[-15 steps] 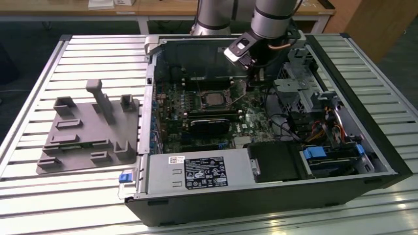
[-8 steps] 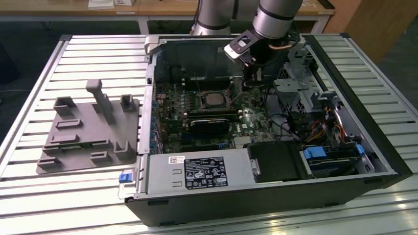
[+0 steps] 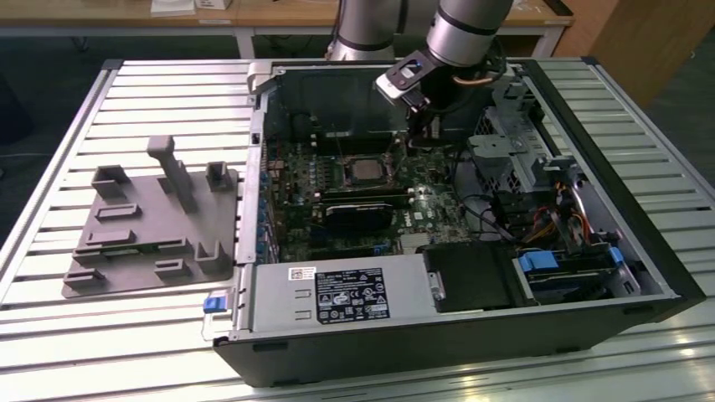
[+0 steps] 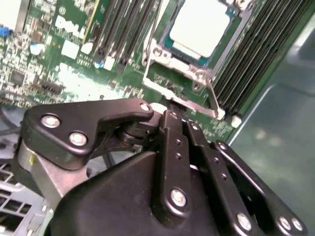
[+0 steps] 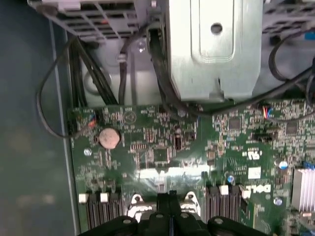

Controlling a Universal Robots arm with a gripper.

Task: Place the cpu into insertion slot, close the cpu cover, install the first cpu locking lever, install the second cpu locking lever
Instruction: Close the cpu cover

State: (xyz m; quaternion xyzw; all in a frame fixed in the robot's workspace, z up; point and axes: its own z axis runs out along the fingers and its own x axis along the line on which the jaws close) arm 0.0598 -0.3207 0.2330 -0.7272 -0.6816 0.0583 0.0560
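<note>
The cpu [image 3: 367, 171] lies flat in the insertion slot [image 3: 345, 172] on the green board inside the open computer case. In the second wrist view the cpu [image 4: 199, 24] shows its pale metal face, with the silvery cpu cover [image 4: 170, 61] lying down around it as a frame. A thin wire lever [image 4: 212, 96] runs along the socket's edge. My gripper [image 3: 423, 126] hangs over the board just beyond the socket. Its black fingers are shut together, with the gripper [image 4: 170, 114] tip close to the cover's edge. The gripper [image 5: 170, 199] points down at the board.
A grey fixture plate [image 3: 151, 226] lies on the slatted table at the exterior view's left. Inside the case are a power supply [image 3: 335, 297], a black card [image 3: 363, 213], a metal drive cage [image 5: 214, 44], loose cables [image 5: 59, 88] and memory slots [image 4: 256, 54].
</note>
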